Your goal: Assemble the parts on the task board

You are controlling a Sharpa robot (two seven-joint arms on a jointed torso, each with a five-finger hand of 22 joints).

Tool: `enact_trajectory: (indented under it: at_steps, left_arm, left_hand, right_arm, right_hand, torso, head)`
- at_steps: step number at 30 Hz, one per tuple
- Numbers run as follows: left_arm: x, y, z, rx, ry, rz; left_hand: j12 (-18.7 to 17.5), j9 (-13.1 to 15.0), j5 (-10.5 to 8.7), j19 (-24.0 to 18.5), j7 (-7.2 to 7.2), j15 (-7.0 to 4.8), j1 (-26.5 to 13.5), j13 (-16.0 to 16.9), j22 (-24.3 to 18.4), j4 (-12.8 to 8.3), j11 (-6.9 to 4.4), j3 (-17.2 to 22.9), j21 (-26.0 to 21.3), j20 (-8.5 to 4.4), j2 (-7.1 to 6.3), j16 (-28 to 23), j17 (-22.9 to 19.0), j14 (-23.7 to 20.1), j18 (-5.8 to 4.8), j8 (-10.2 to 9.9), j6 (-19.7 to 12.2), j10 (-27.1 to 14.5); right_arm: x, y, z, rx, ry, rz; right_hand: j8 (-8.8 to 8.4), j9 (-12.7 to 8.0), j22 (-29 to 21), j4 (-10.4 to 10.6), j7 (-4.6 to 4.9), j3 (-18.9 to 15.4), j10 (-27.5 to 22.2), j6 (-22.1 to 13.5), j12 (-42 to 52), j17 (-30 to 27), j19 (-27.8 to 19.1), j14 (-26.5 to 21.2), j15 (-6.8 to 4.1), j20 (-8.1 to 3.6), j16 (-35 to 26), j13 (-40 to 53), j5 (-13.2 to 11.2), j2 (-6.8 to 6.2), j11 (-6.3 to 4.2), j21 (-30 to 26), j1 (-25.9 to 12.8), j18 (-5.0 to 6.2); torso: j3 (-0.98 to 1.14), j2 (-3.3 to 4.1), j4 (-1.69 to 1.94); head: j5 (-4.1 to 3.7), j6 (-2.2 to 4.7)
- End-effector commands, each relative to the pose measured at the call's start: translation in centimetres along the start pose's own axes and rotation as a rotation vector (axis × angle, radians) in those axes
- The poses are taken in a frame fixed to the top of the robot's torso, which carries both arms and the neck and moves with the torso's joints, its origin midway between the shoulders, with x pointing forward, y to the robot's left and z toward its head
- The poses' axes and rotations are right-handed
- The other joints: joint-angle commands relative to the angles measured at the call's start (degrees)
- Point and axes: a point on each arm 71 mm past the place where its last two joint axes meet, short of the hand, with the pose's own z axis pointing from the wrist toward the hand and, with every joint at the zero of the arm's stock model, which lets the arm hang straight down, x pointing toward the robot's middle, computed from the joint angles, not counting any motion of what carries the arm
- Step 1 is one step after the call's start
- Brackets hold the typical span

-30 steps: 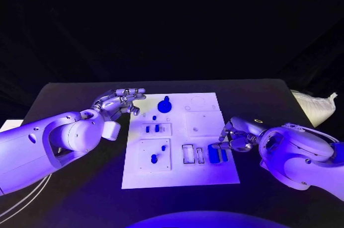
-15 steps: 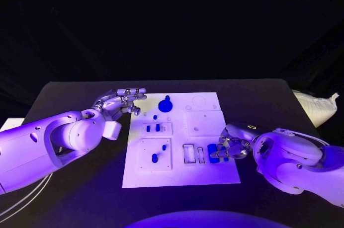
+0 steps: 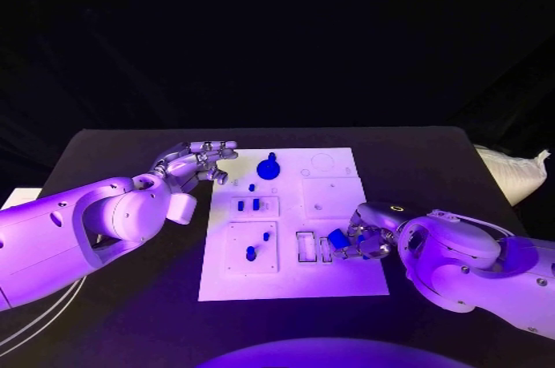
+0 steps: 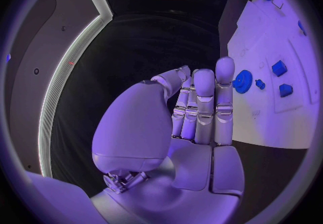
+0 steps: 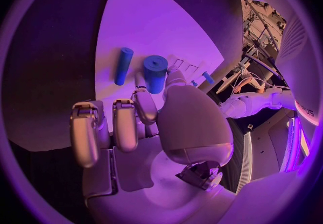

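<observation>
Table: a black table (image 3: 127,304) under a dark backdrop; a white bag-like bundle (image 3: 509,172) lies at its right edge.
Left hand: the left hand (image 3: 194,163) hovers just beside the board's upper left corner, fingers straight and side by side, holding nothing; the left wrist view shows the same flat, empty hand (image 4: 195,111).
Task board: the white task board (image 3: 347,276) lies in the middle of the table, between the two hands, with square raised panels and narrow slots.
Round part: a blue disc with a small knob (image 3: 269,168) sits near the board's top, close to the left hand's fingertips.
Small parts: two short blue pieces (image 3: 249,204) stand in the upper left panel; two more (image 3: 257,246) sit in the lower left panel.
Cylinder: a thick blue cylinder (image 5: 155,73) is pinched between thumb and finger of the right hand (image 3: 368,238), over the board's lower right slots.
Thin peg: a slimmer blue peg (image 5: 123,65) lies on the board just beside it.
Writing: none that can be read.
</observation>
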Motion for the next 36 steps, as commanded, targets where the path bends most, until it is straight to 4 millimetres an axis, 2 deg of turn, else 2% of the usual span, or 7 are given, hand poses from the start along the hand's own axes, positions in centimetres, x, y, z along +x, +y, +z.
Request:
enact_trajectory:
  at_steps: [1, 7, 12, 16, 19, 28, 36]
  left_arm:
    - [0.3, 0.0, 0.0, 0.003, 0.025, -0.004]
    - [0.2, 0.0, 0.0, 0.003, 0.025, -0.004]
    - [0.2, 0.0, 0.0, 0.003, 0.025, -0.004]
    - [0.3, 0.0, 0.0, 0.002, 0.026, -0.004]
    - [0.2, 0.0, 0.0, 0.002, 0.026, -0.004]
    - [0.2, 0.1, 0.0, 0.001, 0.027, -0.005]
    - [0.2, 0.2, 0.0, -0.001, 0.027, -0.006]
  left_hand:
    - [0.3, -0.1, -0.03, -0.5, 0.29, 0.11, 0.0, 0.1, -0.1, -0.1, 0.05, -0.4, -0.4, -0.07, 0.5, -0.4, -0.1, -0.4, 0.98, 0.3, -0.1, -0.5]
    - [0.3, -0.1, -0.03, -0.5, 0.3, 0.11, 0.0, 0.1, -0.1, -0.1, 0.05, -0.4, -0.4, -0.07, 0.5, -0.4, -0.1, -0.4, 0.98, 0.3, -0.1, -0.5]
    - [0.3, -0.1, -0.03, -0.5, 0.3, 0.11, 0.0, 0.1, -0.1, -0.1, 0.05, -0.4, -0.4, -0.07, 0.5, -0.4, -0.1, -0.4, 0.98, 0.3, -0.1, -0.5]
    - [0.3, -0.1, -0.03, -0.5, 0.3, 0.11, 0.0, 0.1, -0.1, -0.1, 0.05, -0.4, -0.4, -0.07, 0.5, -0.4, -0.1, -0.4, 0.98, 0.3, -0.1, -0.5]
    - [0.3, -0.1, -0.03, -0.5, 0.3, 0.11, 0.0, 0.1, -0.1, -0.1, 0.05, -0.4, -0.4, -0.07, 0.5, -0.4, -0.1, -0.4, 0.98, 0.3, -0.1, -0.5]
    - [0.3, -0.1, -0.03, -0.5, 0.3, 0.11, 0.0, 0.1, -0.1, -0.1, 0.05, -0.4, -0.4, -0.07, 0.5, -0.4, -0.1, -0.4, 0.98, 0.3, -0.1, -0.5]
    - [0.3, -0.1, -0.03, -0.5, 0.3, 0.11, 0.0, 0.1, -0.1, -0.1, 0.05, -0.4, -0.4, -0.07, 0.5, -0.4, -0.1, -0.4, 0.98, 0.3, -0.1, -0.5]
  right_arm:
    - [0.5, 0.0, 0.4, 0.009, 0.005, -0.021]
    - [1.0, 0.1, 0.8, 0.01, 0.028, -0.019]
    - [1.2, 0.0, 1.0, 0.015, 0.033, -0.017]
    - [1.0, -0.1, 0.9, 0.023, 0.011, 0.004]
    - [0.6, -0.1, 0.6, 0.019, -0.028, 0.07]
    - [-1.1, 0.9, -0.5, -0.027, -0.132, 0.243]
    - [-1.1, 1.5, -0.7, -0.035, -0.074, 0.305]
  right_hand:
    - [0.1, -0.1, 12.2, -0.1, -0.07, -0.3, 0.1, -0.4, 0.0, 2.3, 3.9, 3.8, -0.47, -0.31, 0.3, 0.1, 0.1, 0.8, -0.29, 0.3, 0.0, -0.82]
    - [0.79, 1.0, 12.2, -0.3, -0.16, -0.3, 0.0, -0.6, 0.0, 2.3, 4.0, 3.8, -0.54, -0.36, 0.4, 0.6, 1.3, 1.99, -0.38, 0.3, 1.3, -0.82]
    - [1.44, 2.2, 12.2, -0.7, -0.2, -0.1, 0.0, -1.1, -0.1, 2.4, 4.0, 3.8, -0.6, -0.42, 0.4, 1.2, 4.0, 3.06, -0.44, 0.3, 3.6, -0.83]
    - [2.01, 3.1, 12.3, -1.4, -0.34, 1.0, 0.1, -1.0, -0.1, 2.5, 4.0, 3.8, -0.72, -0.51, 0.5, 1.5, 6.1, 4.42, -0.6, 0.3, 6.4, -0.84]
    - [2.42, 3.9, 12.3, -1.4, -0.5, 1.4, 0.3, -1.1, 0.2, 2.4, 4.1, 3.8, -0.86, -0.63, 0.5, 2.0, 9.0, 5.03, -0.76, 0.3, 7.6, -0.86]
    - [2.78, 5.2, 12.2, -0.9, -0.61, 1.8, 0.3, -1.7, -0.5, 2.3, 4.0, 3.7, -0.98, -0.78, 0.4, 2.2, 15.0, 5.1, -0.89, 0.2, 8.8, -0.83]
    - [2.81, 5.5, 12.2, -0.6, -0.66, 2.0, 0.2, -1.7, -1.1, 2.1, 4.0, 3.7, -1.01, -0.81, 0.3, 2.0, 16.1, 5.31, -0.94, 0.2, 9.1, -0.82]
  torso:
    - [0.02, 0.01, 0.08]
    - [0.02, -0.01, 0.02]
    - [-0.02, -0.05, -0.08]
    - [-0.01, -0.06, -0.05]
    - [0.05, -0.12, -0.05]
    - [-0.01, -0.11, 0.1]
    - [-0.02, -0.04, 0.11]
  head:
    - [0.05, -0.1]
    - [0.23, -0.18]
    - [0.2, -0.2]
    - [0.13, -0.17]
    - [0.18, -0.09]
    - [-0.04, 0.12]
    - [0.12, 0.08]
